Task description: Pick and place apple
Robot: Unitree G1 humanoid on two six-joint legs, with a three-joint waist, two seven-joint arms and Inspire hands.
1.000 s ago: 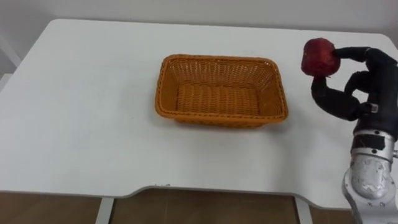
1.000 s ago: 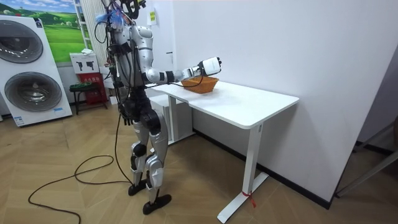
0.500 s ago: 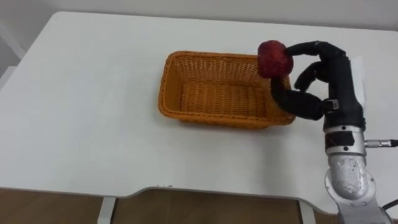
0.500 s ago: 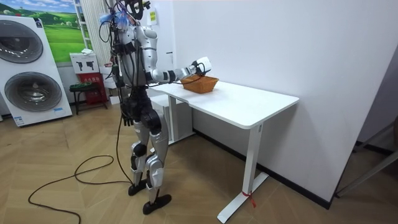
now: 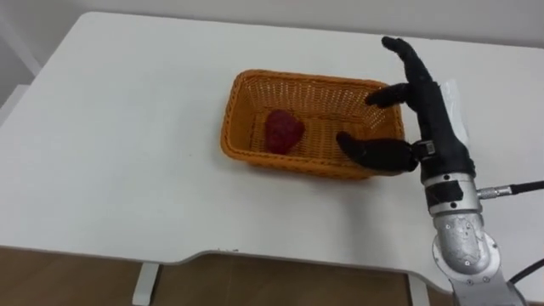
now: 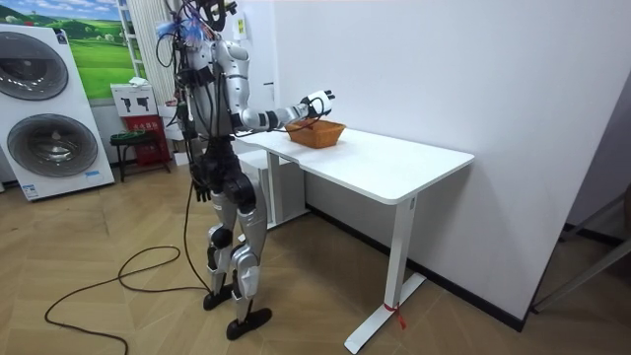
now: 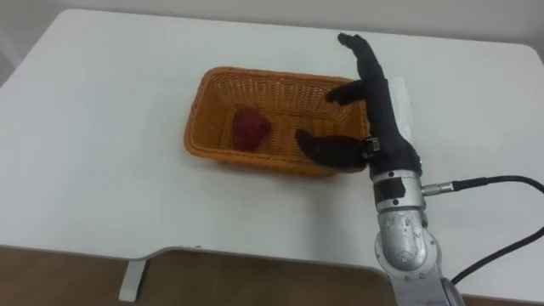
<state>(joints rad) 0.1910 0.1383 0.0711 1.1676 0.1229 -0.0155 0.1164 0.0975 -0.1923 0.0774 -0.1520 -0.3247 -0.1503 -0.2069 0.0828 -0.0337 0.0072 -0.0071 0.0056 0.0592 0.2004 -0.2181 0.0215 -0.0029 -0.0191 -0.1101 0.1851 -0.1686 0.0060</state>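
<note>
The white bench carries an orange wicker basket near the middle of the frame. The red apple lies on the basket's floor in its left half, apart from the hand. At centre right the right hand hangs over the basket's right end, its fingers straight and spread toward the top of the frame, its thumb stretched left above the near rim, holding nothing.
</note>
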